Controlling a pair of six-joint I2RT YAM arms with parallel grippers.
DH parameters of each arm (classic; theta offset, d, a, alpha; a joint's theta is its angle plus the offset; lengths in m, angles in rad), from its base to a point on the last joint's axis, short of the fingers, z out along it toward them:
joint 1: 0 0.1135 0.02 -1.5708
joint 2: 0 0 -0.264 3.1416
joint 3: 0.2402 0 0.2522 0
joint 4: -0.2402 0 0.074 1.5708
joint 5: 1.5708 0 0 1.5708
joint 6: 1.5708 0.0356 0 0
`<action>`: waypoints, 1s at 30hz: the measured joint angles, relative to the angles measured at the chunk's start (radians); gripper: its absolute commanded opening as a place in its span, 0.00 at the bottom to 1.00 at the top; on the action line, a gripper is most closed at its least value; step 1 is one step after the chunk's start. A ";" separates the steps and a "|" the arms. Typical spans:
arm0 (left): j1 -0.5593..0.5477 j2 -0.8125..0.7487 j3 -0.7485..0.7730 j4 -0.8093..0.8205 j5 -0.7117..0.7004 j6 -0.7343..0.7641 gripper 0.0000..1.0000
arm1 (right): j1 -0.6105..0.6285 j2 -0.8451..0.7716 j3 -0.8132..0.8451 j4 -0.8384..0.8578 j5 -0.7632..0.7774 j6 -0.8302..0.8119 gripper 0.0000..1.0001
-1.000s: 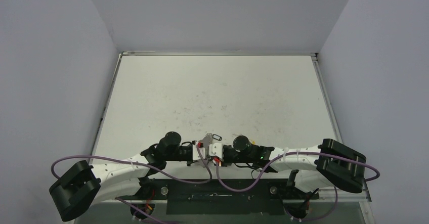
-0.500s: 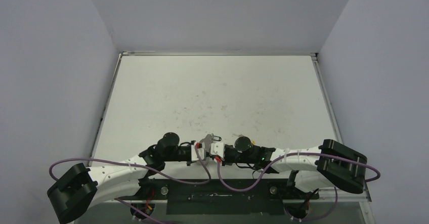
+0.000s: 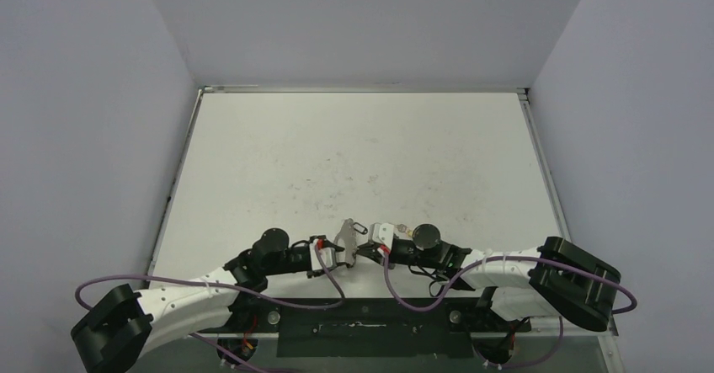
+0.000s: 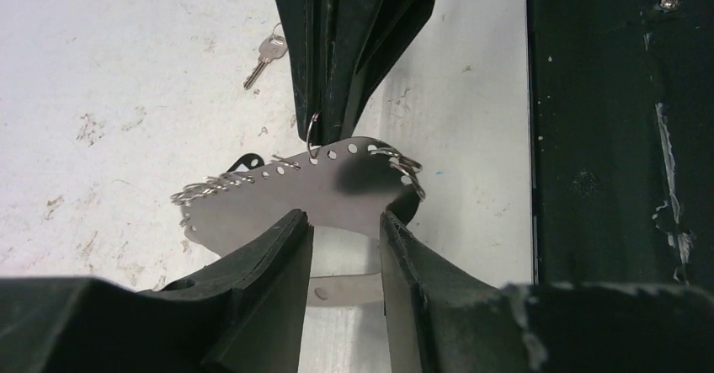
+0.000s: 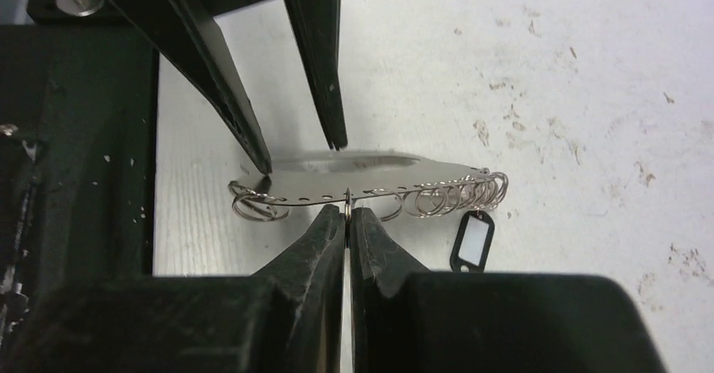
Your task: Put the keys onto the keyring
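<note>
The right gripper (image 5: 348, 221) pinches closed on a small ring (image 4: 313, 133) at the holed edge of the keyring (image 5: 370, 179), the left gripper (image 4: 343, 219) stands parted astride its opposite edge, low over the table (image 3: 362, 154), with a black-framed tag (image 5: 473, 240) beside its clustered rings and a loose key (image 4: 263, 55) lying beyond.

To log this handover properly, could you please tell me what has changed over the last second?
The right gripper closed on the edge of the flat silver-grey metal keyring. The left gripper then opened, loosening its hold, and the wrists drew slightly apart. The keyring stayed between them.
</note>
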 measured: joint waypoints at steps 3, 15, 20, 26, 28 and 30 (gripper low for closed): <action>0.000 0.029 -0.012 0.047 0.000 -0.017 0.33 | -0.001 0.000 0.000 0.050 -0.031 0.024 0.00; 0.000 0.071 -0.033 0.210 -0.027 -0.063 0.21 | -0.014 0.002 0.000 0.134 -0.118 0.083 0.00; 0.000 0.006 -0.056 0.225 -0.037 -0.087 0.23 | -0.018 0.004 0.000 0.136 -0.136 0.087 0.00; 0.001 -0.067 -0.056 0.177 -0.055 -0.092 0.39 | -0.018 0.006 0.005 0.119 -0.127 0.090 0.00; 0.001 -0.076 -0.053 0.145 -0.057 -0.092 0.40 | -0.018 0.006 0.005 0.112 -0.111 0.095 0.00; 0.001 -0.075 -0.053 0.119 -0.057 -0.092 0.40 | -0.018 0.006 0.003 0.098 -0.087 0.101 0.00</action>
